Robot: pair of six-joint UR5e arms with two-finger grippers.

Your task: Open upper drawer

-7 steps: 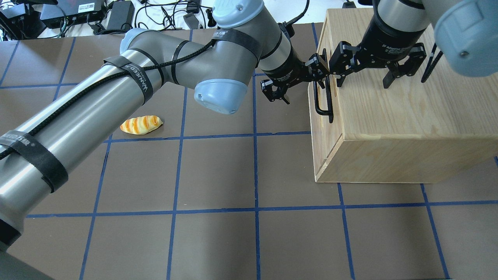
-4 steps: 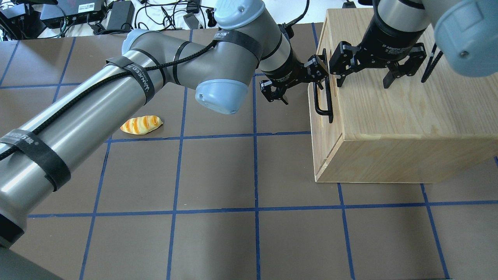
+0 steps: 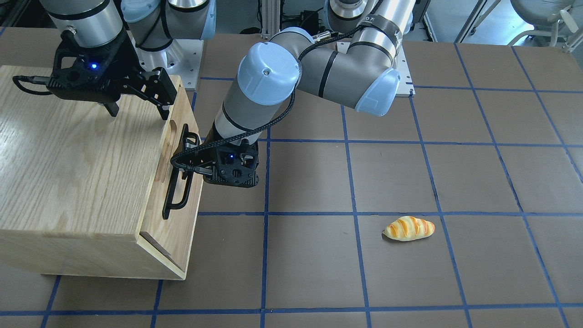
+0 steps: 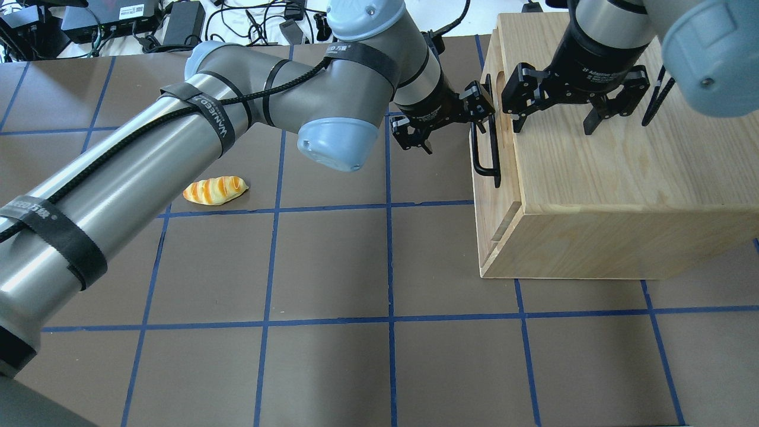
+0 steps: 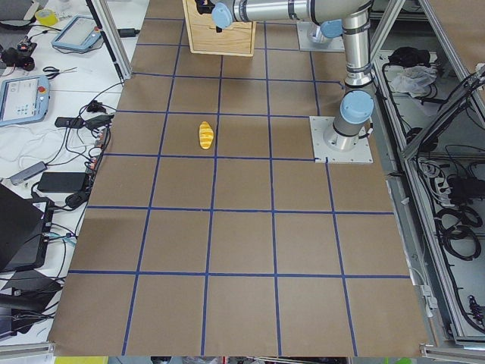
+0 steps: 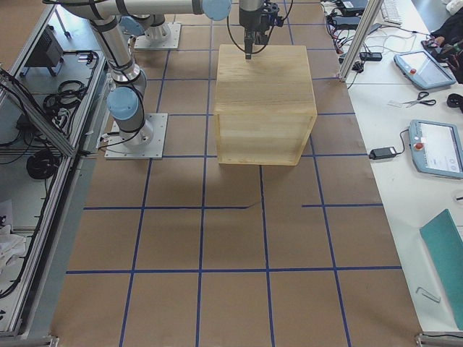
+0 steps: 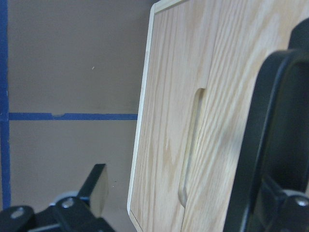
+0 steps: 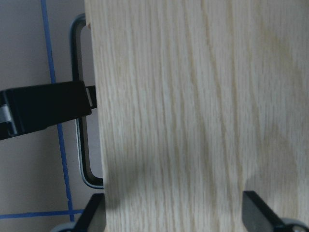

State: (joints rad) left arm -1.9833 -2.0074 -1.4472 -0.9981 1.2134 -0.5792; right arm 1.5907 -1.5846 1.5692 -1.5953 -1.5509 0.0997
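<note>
Light-oak upper drawer (image 4: 493, 198) had barely started moving, going by the overhead view. Its front panel stood a crack proud of the cabinet (image 4: 622, 178), so I'd say nearly the whole pull was left to do. My left hand (image 4: 452, 126) sat about midway along the black bar handle (image 4: 475, 151), spread wide. One finger was tucked in at the bar and the other hung out over the bench (image 4: 332, 267). The right hand (image 4: 556, 121) was spread too, tips down at the cabinet top. I couldn't tell if they touched the wood.

The front-facing view agreed: the drawer front jutted a little past the cabinet's top edge, and the left hand was side-on right against the handle.

The two side views were no use. The left one showed everything tiny at the far end of the bench, and the right one only showed the cabinet's back.

In the left wrist view the bar filled the right side, with the oblong recess in the oak just beside it. One finger sat low left, apart from the panel.

The right wrist view looked down past the cabinet top and showed that left finger poking in between the bar and the panel. It looked hooked rather than pinching.
</note>
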